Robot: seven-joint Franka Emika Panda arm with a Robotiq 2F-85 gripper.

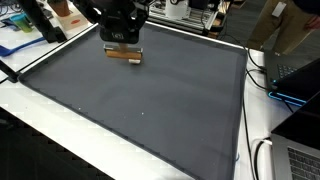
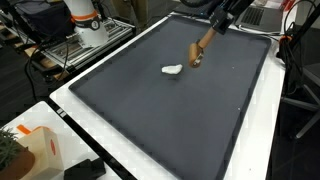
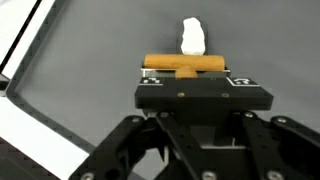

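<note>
In an exterior view, a dark grey mat (image 1: pixel 150 105) is seen spread over a white table (image 1: pixel 40 112). It is matte and finely textured, and a thin pale rim is left showing around it. Cluttered benches and cables are seen behind and beside the table. At the far edge of the mat, the black gripper (image 1: pixel 122 45) holds a small roller by its handle, the brown wooden cylinder lying crosswise just below it. The roller is held up clear of the mat.

In an exterior view from another side, the same mat (image 2: pixel 170 125) is framed by the table (image 2: pixel 95 128), with a wire rack and a white arm base beyond. The roller (image 2: pixel 199 52) is seen slanting down from the gripper (image 2: pixel 207 38). A lump (image 2: pixel 173 70), small, white and irregular, lies on the mat near the roller's lower end, apart from it.

In the wrist view, the roller's cylinder is seen across the middle just beyond the closed-in fingers of the gripper (image 3: pixel 193 76), smooth and tan against the grey. The lump (image 3: pixel 192 37) is seen just beyond it, upright and knobbly.
</note>
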